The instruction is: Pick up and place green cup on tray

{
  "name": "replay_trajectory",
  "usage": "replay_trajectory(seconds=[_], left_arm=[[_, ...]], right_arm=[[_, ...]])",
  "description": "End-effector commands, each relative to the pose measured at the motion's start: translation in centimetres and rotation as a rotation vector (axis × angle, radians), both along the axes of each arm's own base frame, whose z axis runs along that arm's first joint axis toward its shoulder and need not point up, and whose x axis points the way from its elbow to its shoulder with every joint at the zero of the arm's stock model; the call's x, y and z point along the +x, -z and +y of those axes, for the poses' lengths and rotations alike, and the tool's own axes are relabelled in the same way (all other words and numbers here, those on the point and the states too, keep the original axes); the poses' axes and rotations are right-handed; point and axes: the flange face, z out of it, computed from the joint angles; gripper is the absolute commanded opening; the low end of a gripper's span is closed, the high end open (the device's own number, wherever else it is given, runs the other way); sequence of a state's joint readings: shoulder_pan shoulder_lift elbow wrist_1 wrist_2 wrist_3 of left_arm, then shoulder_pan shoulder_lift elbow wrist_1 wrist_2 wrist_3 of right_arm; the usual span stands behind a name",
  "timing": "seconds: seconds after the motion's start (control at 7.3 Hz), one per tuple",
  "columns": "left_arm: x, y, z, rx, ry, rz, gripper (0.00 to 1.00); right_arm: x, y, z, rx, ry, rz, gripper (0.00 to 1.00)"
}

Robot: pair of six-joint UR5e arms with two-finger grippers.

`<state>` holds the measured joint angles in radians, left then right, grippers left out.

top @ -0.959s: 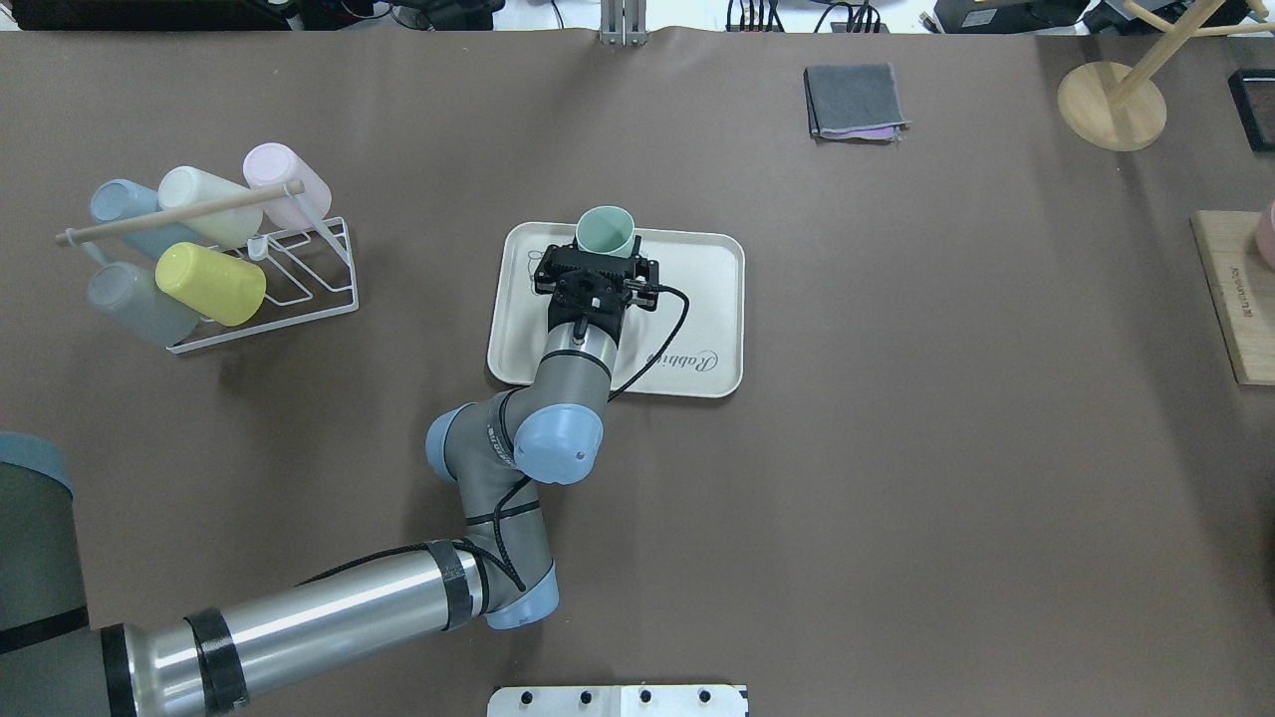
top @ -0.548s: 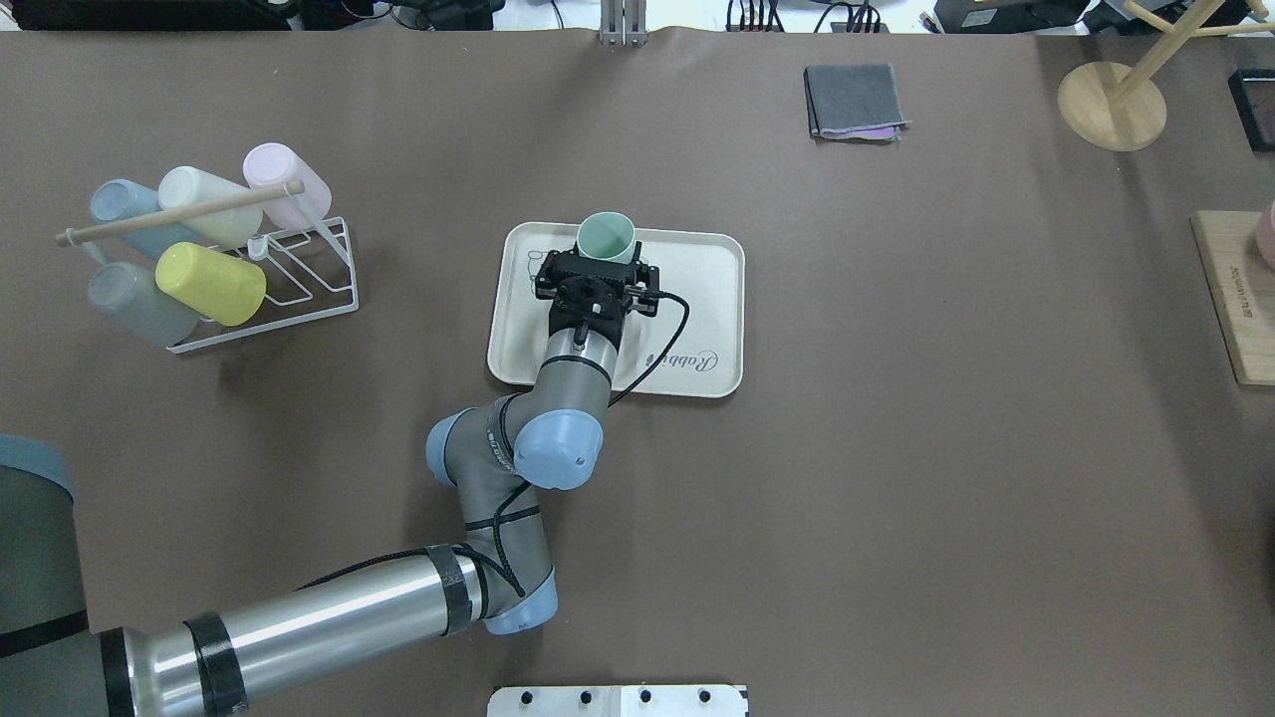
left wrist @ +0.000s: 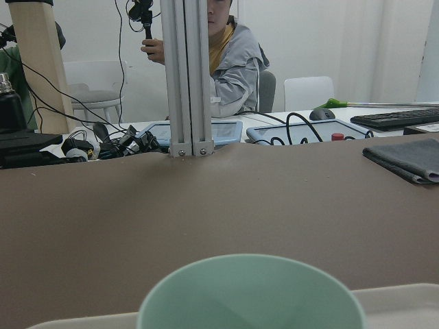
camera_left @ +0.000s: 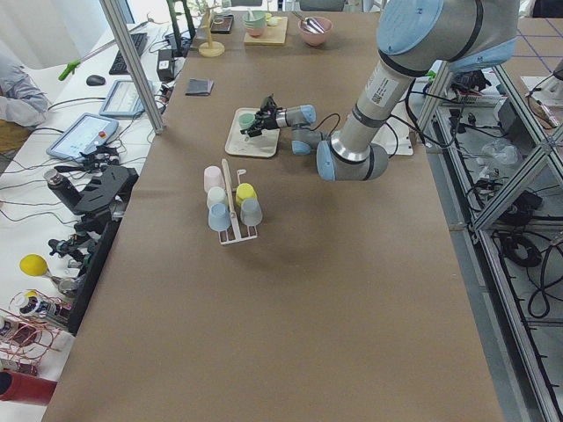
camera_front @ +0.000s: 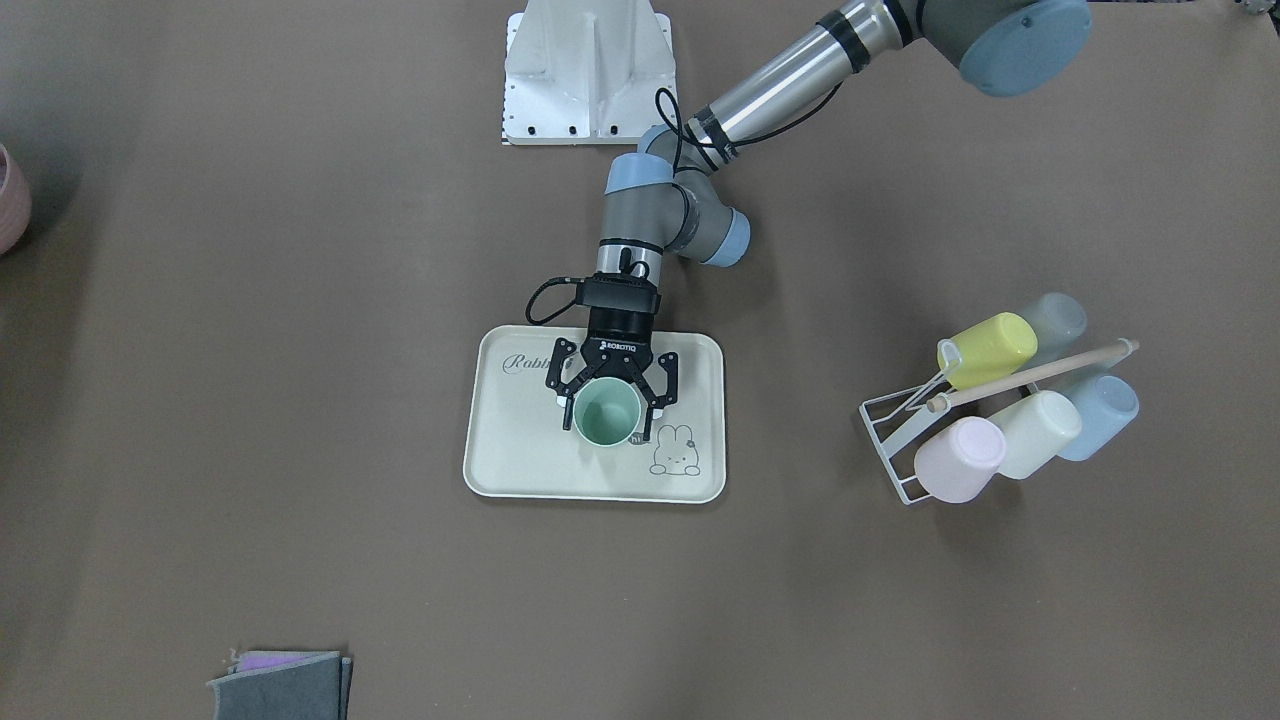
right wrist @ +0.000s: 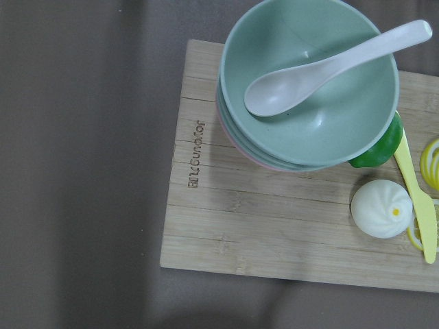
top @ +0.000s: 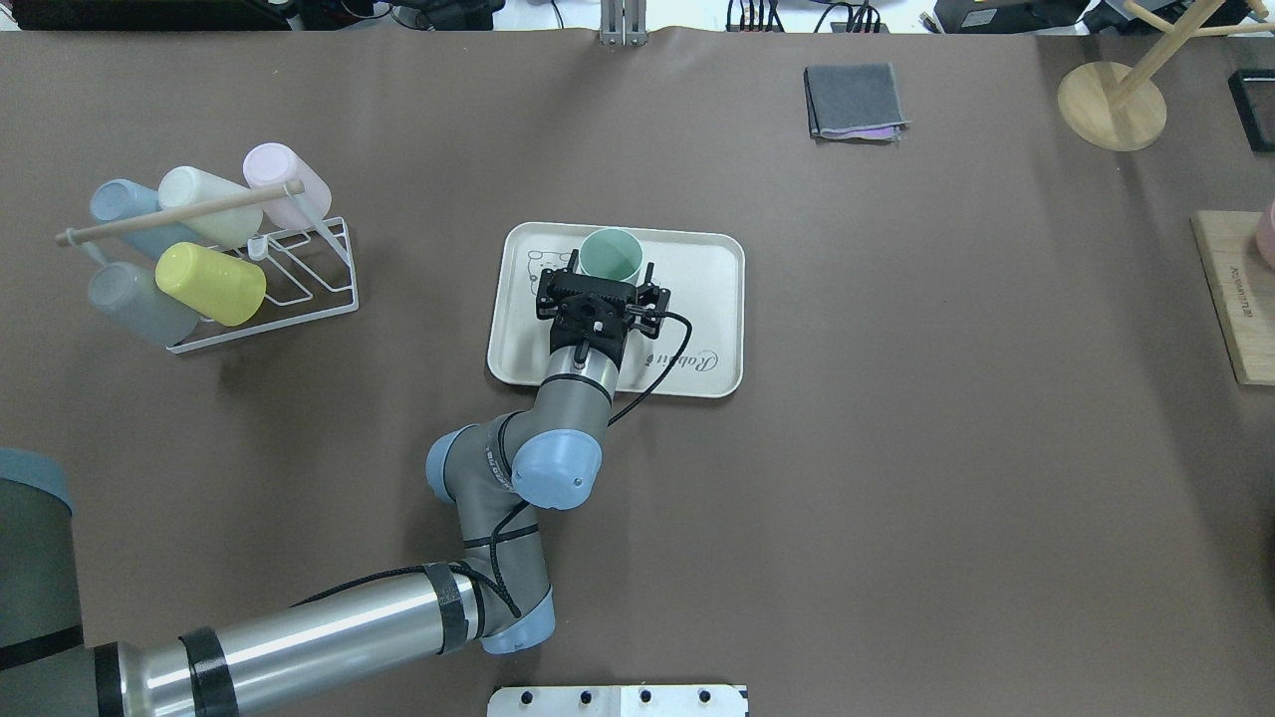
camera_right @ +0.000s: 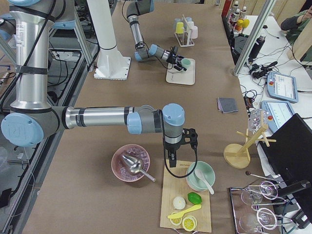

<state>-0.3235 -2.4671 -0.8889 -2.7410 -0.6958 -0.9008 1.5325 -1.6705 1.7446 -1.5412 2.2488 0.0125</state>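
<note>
The green cup (camera_front: 605, 415) stands upright on the cream tray (camera_front: 510, 460), beside the bunny drawing. In the overhead view the cup (top: 610, 254) is near the far rim of the tray (top: 707, 299). My left gripper (camera_front: 608, 425) is open, with one finger on each side of the cup and a gap to its wall; it also shows in the overhead view (top: 612, 263). The left wrist view shows the cup's rim (left wrist: 250, 291) close below the camera. My right gripper (camera_right: 171, 157) hangs over a wooden board far from the tray; I cannot tell whether it is open or shut.
A white wire rack (top: 199, 249) with several pastel cups lying on it stands to the tray's left. A folded grey cloth (top: 855, 102) and a wooden stand (top: 1111, 105) sit at the far right. A wooden board (right wrist: 274, 226) carries stacked bowls (right wrist: 309, 82) and a spoon.
My left gripper has opened off the green cup and drawn back a little toward the robot. The cup stays upright on the tray.
</note>
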Motion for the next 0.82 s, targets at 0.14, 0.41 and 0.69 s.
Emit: replay_trajectory(seconds=[0.14,0.41,0.69], left_arm=[[-1.5,-0.4,3.1,0.141,-0.055,-0.025,0.99],[-2.6,-1.5,3.9,0.183,-0.130,-0.050,0.99],[-3.2,-1.0,3.9,0.203,-0.175,-0.050,0.99]], right_arm=[[0.0,0.0,0.0,0.001,0.000,0.000,1.00],[0.0,0.0,0.0,0.001,0.000,0.000,1.00],[0.0,0.0,0.0,0.001,0.000,0.000,1.00]])
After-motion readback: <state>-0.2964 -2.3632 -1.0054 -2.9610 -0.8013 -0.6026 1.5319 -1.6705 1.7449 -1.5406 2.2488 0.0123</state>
